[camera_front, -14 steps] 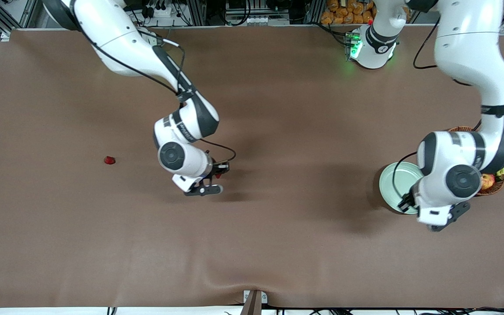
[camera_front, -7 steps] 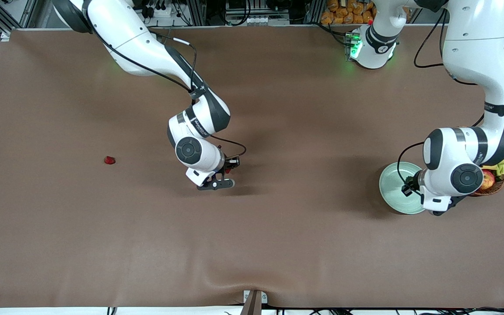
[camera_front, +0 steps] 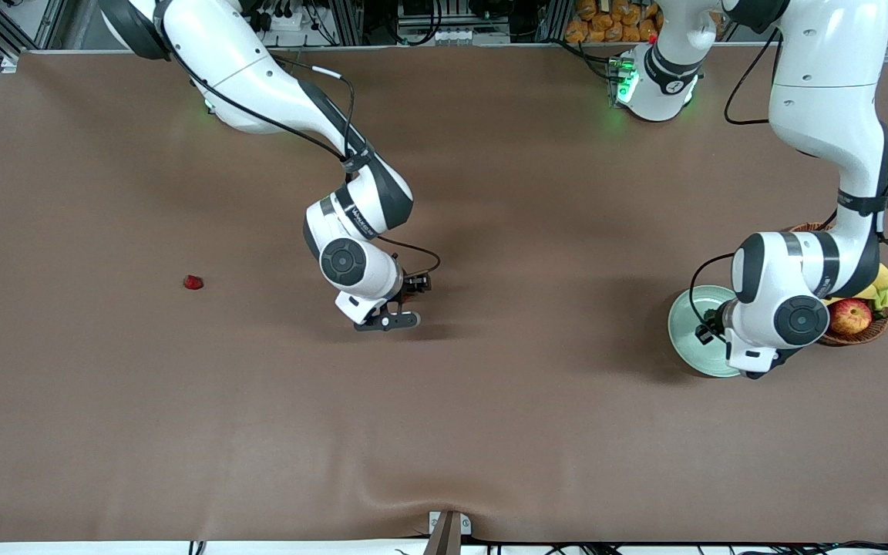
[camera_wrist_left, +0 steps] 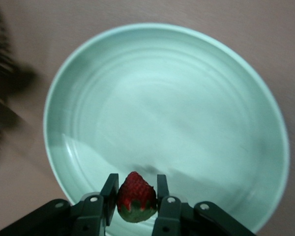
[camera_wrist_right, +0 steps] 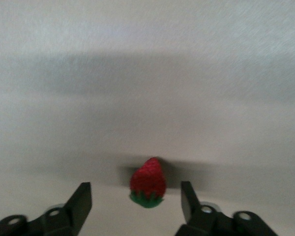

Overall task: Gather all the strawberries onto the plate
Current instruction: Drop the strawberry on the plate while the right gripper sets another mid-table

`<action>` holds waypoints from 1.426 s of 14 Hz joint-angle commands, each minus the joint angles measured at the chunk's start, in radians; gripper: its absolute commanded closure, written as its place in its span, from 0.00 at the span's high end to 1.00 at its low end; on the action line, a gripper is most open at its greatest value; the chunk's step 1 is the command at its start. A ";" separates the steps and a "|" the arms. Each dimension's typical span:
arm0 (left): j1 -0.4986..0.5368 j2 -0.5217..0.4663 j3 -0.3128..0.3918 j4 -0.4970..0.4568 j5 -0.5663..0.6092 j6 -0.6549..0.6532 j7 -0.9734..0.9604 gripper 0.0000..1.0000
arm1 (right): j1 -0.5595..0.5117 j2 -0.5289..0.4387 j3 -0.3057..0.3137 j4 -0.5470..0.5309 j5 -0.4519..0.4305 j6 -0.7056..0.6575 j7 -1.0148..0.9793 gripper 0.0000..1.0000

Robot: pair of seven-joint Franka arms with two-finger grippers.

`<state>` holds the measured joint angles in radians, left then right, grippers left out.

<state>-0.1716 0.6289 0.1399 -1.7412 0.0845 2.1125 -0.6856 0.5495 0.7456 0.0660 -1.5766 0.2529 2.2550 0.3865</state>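
My left gripper (camera_wrist_left: 135,184) hangs over the pale green plate (camera_wrist_left: 167,98) and is letting go of a strawberry (camera_wrist_left: 135,196), green cap toward the camera. In the front view the left wrist covers part of the plate (camera_front: 687,324). My right gripper (camera_wrist_right: 136,194) is low over the middle of the table and stands open. A second strawberry (camera_wrist_right: 148,182) shows between its fingers and touches neither. In the front view the right gripper (camera_front: 401,303) hides that berry. A third strawberry (camera_front: 193,282) lies alone on the table toward the right arm's end.
A brown wicker basket (camera_front: 852,337) stands right beside the plate, at the left arm's end of the table. It holds an apple (camera_front: 850,314) and bananas. A brown cloth (camera_front: 490,432) covers the table.
The right arm carried its strawberry a little toward the left arm's end, and its fingers have opened off it. The left arm shifted over the plate, uncovering the basket's apple.
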 commanded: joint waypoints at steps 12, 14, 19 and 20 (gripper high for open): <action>-0.308 0.041 -0.034 0.241 -0.100 -0.009 -0.204 1.00 | -0.449 -0.262 -0.005 -0.117 -0.245 -0.295 -0.026 1.00; -0.357 0.069 -0.039 0.279 -0.121 0.000 -0.230 1.00 | -0.499 -0.290 -0.006 -0.187 -0.279 -0.298 -0.092 1.00; -0.514 0.159 -0.045 0.370 -0.140 0.096 -0.305 1.00 | -0.589 -0.290 -0.055 -0.273 -0.281 -0.287 -0.277 1.00; -0.547 0.178 -0.045 0.382 -0.140 0.130 -0.321 1.00 | -0.600 -0.285 -0.055 -0.295 -0.281 -0.275 -0.282 1.00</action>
<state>-0.6617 0.7472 0.0811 -1.4229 -0.0380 2.2015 -0.9768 -0.0284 0.4955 -0.0024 -1.7974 -0.0056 1.9524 0.1265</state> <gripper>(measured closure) 0.000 0.000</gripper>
